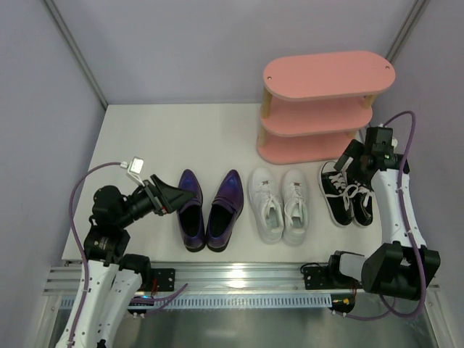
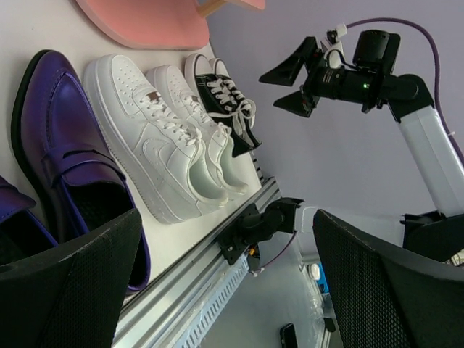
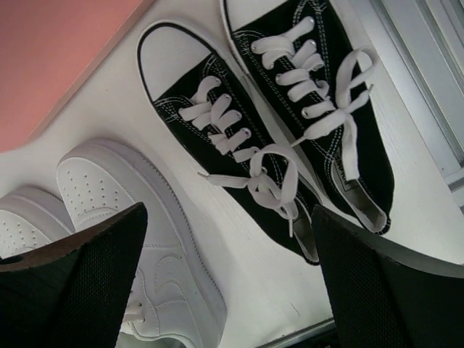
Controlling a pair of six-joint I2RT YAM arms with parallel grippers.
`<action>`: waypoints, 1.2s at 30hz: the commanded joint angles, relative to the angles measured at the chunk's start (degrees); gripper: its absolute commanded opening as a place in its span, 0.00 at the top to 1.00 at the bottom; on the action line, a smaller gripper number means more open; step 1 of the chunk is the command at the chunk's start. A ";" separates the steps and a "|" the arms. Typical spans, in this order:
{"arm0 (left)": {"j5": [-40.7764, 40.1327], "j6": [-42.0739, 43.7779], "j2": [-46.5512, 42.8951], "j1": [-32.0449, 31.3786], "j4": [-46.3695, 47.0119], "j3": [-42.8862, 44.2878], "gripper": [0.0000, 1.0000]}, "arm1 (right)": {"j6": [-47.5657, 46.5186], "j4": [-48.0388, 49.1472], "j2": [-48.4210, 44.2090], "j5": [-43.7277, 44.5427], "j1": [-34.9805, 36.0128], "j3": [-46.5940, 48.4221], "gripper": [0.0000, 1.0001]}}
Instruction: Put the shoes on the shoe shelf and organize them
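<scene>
White counter (image 1: pixel 145 138): black canvas sneakers (image 1: pixel 346 194), laid toes toward the pink shoe shelf (image 1: pixel 326 76), are overhung by the nearer, wide-open right hand (image 1: pixel 349 161).

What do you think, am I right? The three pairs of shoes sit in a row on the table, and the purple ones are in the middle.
Not quite. The top view shows the white lace-up sneakers in the middle; the purple loafers are at the left end. All three pairs do sit in a row on the table.
</scene>
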 commanded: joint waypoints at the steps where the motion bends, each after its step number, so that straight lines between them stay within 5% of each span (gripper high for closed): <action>1: 1.81 0.15 -1.27 0.01 0.67 -1.49 0.00 | -4.76 2.80 3.49 -0.81 3.32 3.44 0.06; 10: 3.48 2.52 -4.96 0.01 -3.37 -2.54 0.01 | -6.52 2.36 11.76 5.34 8.25 3.70 0.23; 17: 3.04 4.97 -7.69 0.01 -8.81 -2.37 0.00 | -6.08 5.34 15.81 10.79 8.25 2.39 0.25; 27: 2.34 6.12 -7.34 0.01 -10.32 -1.84 0.01 | -6.26 9.74 21.88 7.63 8.25 -0.33 0.35; 32: 2.25 6.38 -7.07 0.09 -11.20 -1.49 0.00 | -4.59 9.12 17.43 10.60 10.26 -0.69 0.31; 36: 1.55 8.05 -6.11 0.09 -13.31 -0.44 0.00 | -2.75 8.69 6.19 17.28 15.51 -2.62 0.16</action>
